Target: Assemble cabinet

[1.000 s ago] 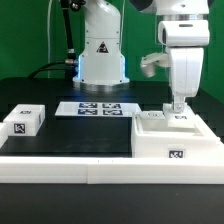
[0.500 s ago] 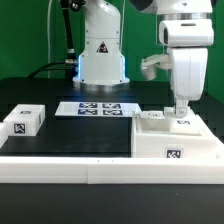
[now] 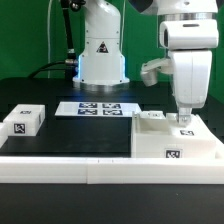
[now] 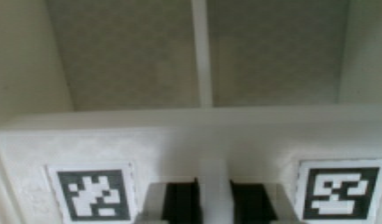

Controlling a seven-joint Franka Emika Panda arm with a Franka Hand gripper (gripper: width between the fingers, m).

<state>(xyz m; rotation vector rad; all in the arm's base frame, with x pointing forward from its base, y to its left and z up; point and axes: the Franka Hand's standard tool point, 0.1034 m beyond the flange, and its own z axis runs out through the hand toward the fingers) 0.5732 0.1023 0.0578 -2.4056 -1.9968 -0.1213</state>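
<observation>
The cabinet box [image 3: 175, 140], large, white and tagged, sits at the exterior view's right, with smaller white pieces [image 3: 150, 116] on its top. My gripper [image 3: 184, 120] points straight down onto the box's top near a tag. In the wrist view the two dark fingertips [image 4: 177, 203] stand close together on a thin white ridge of a tagged piece on the box's top, between two tags, and the gripper [image 4: 213, 203] looks shut on it. A small white tagged block [image 3: 22, 123] lies apart at the exterior view's left.
The marker board [image 3: 98, 108] lies flat at the back middle of the black table. A long white border bar [image 3: 70, 168] runs along the front. The robot's base [image 3: 100, 55] stands behind the marker board.
My gripper has shifted toward the exterior view's front and a little right, staying level. The box and the block have stayed put.
</observation>
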